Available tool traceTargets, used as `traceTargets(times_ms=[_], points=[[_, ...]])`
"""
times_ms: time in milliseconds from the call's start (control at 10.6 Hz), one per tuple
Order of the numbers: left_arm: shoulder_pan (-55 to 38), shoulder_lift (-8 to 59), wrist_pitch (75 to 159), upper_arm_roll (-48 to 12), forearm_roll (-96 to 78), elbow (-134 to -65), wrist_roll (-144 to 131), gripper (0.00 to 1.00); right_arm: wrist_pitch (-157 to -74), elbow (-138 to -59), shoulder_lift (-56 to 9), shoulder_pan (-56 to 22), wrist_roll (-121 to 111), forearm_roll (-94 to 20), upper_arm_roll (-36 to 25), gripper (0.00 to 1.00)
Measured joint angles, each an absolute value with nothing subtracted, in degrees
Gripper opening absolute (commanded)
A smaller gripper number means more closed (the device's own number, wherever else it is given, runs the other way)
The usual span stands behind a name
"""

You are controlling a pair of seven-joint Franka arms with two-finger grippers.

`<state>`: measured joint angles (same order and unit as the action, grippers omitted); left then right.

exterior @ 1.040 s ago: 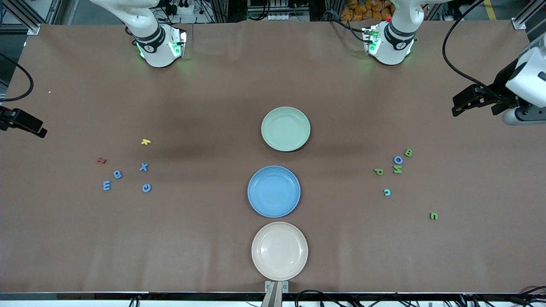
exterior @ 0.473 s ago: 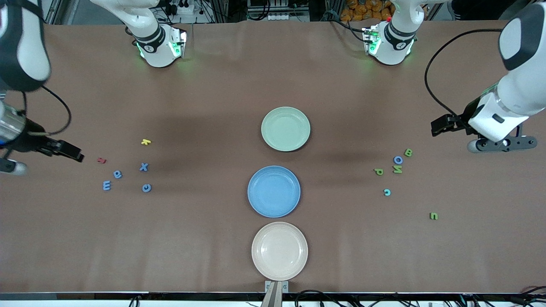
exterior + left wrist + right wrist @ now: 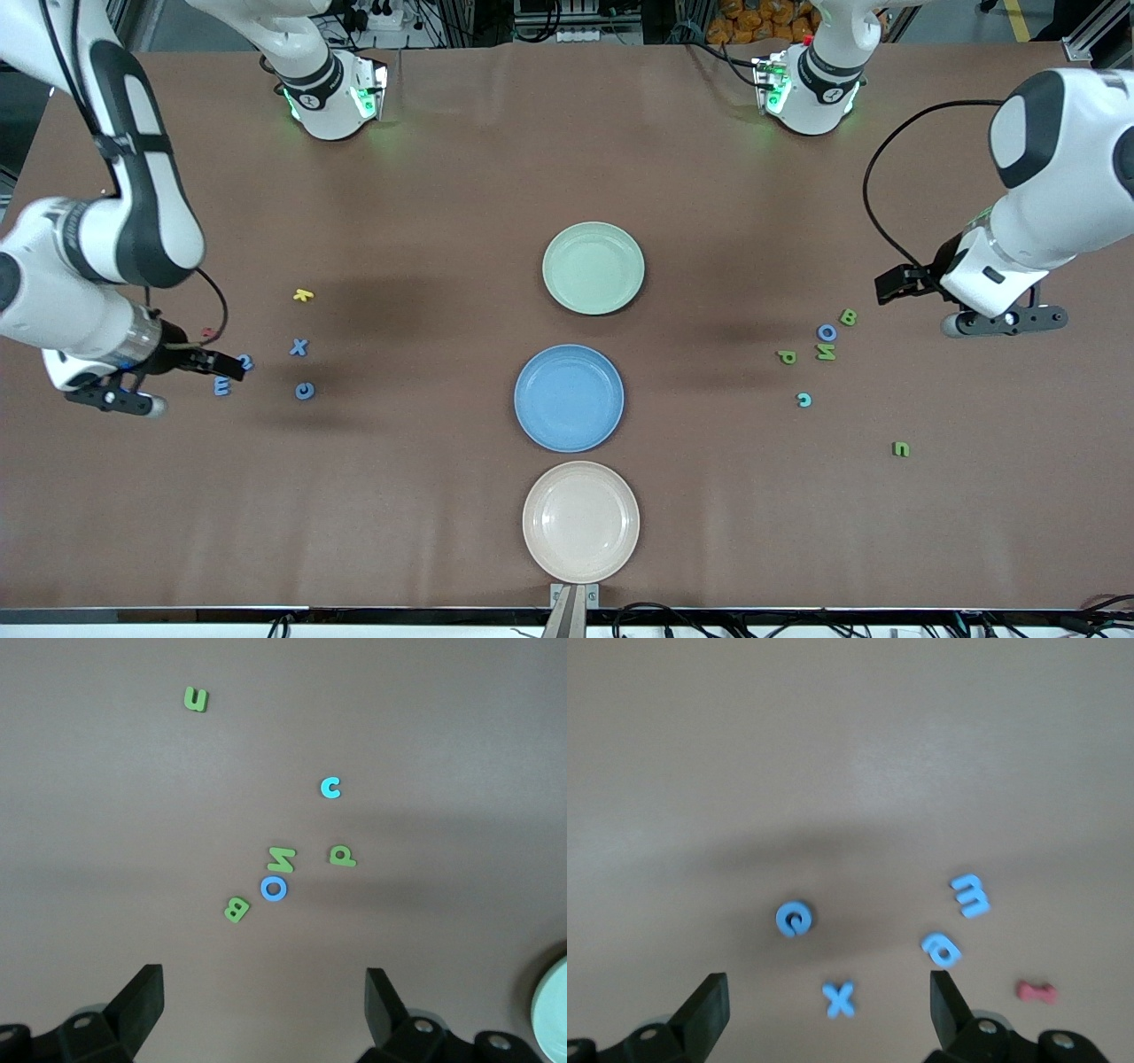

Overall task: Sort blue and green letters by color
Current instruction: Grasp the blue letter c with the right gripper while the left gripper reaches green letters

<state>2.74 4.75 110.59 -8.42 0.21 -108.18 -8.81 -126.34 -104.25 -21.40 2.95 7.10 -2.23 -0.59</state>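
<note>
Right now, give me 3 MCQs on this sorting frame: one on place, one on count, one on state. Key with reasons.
1. Which plate lies nearest the front camera?
A. green plate
B. blue plate
C. beige plate

2. How many green letters lie toward the left arm's end of the table?
A. two
B. four
C. six

3. How do the two pincers stand?
A. both open, holding nothing
B. both shut on letters
C. left shut, right open

Key:
1. C, the beige plate is lowest in the front view, below the blue plate and green plate.
2. B, green letters B, N, P and u show in the left wrist view.
3. A, the left pincer and right pincer have fingers spread with table between them.
</note>
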Motion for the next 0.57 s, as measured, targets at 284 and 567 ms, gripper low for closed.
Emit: traceTargets(times_ms=[284, 567], points=[[2.75, 7.43, 116.34, -8.46, 0.21, -111.18, -8.80, 1.00, -135.77, -106.89, -27.12, 2.33, 9.34, -2.32, -0.27, 1.00], [2.76, 10.72, 117.68, -8.45, 0.21, -111.38, -8.80, 1.00, -140.28, -107.56, -30.67, 1.37, 12.48, -2.35, 0.46, 1.00]])
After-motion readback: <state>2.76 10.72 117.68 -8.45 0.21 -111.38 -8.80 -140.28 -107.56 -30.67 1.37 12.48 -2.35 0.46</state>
